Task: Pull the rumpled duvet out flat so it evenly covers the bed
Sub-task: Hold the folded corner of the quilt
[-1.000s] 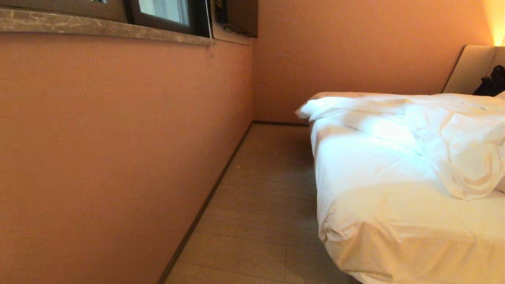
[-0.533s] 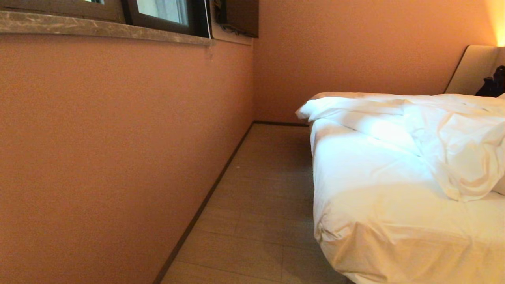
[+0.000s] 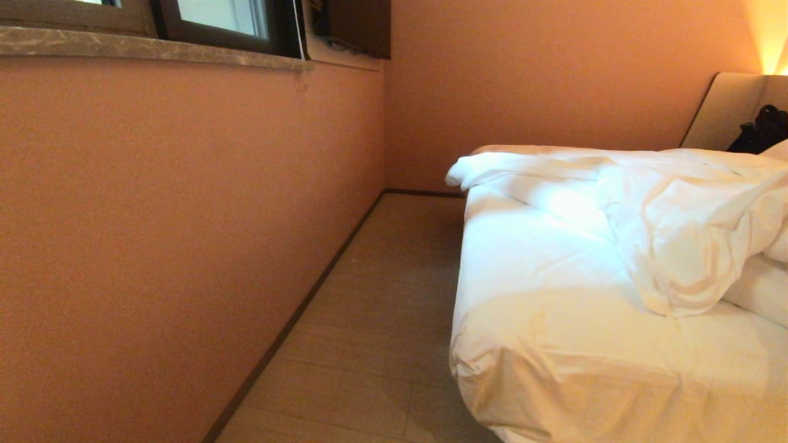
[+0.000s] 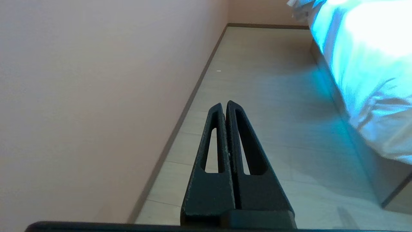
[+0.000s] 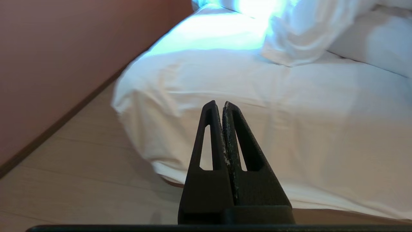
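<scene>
Duvet (image 3: 677, 246): rumpled, bunched toward 3 o'clock of the head view on the bed (image 3: 554, 369), far corner overhanging the mattress edge at 1 o'clock; near part of the sheet bare. Pillow (image 3: 760, 289) just beside the heap, at its right. Headboard (image 3: 720, 111) at 2 o'clock; wall (image 3: 184, 215) and window sill (image 3: 154, 49) from 9 to 11 o'clock; floor (image 3: 369, 344) between wall and bed. Left hand (image 4: 225, 104): fingers pressed together, empty, over the floor. Right hand (image 5: 220, 103): fingers pressed together, empty, facing the bed's near corner.
</scene>
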### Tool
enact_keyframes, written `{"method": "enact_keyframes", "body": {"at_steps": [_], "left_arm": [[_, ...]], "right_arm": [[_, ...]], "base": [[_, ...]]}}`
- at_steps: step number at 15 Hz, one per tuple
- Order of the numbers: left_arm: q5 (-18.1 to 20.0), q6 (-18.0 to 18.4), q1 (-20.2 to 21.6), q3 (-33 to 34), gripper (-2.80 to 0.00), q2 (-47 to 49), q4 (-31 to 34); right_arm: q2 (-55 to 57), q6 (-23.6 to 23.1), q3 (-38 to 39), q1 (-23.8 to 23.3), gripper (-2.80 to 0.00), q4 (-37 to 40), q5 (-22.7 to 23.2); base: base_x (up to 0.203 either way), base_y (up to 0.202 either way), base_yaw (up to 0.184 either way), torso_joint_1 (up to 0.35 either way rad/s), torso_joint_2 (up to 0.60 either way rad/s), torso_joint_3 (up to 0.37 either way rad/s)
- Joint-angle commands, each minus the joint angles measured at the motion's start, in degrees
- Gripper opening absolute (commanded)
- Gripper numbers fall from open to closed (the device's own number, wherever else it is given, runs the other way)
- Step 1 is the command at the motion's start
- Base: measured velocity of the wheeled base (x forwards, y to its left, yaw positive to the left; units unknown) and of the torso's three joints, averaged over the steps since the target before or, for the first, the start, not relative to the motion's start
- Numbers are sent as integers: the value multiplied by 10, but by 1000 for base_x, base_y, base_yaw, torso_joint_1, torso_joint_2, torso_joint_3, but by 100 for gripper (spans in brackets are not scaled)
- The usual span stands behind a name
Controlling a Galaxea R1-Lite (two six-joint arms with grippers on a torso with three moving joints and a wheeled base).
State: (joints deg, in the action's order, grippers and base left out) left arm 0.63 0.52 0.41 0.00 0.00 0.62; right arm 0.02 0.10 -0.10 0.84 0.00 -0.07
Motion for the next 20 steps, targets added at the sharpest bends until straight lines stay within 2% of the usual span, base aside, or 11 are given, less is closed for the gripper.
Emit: {"method": "enact_keyframes", "body": {"at_steps": [1, 20], "left_arm": [[1, 0, 0, 0, -280, 0, 0], [1, 2, 0, -1, -280, 0, 0]], "right_arm": [[0, 0, 0, 0, -280, 0, 0], [0, 0, 0, 0, -280, 0, 0]], "base": [[0, -193, 0, 2, 2, 2], [0, -194, 0, 2, 3, 1]]}}
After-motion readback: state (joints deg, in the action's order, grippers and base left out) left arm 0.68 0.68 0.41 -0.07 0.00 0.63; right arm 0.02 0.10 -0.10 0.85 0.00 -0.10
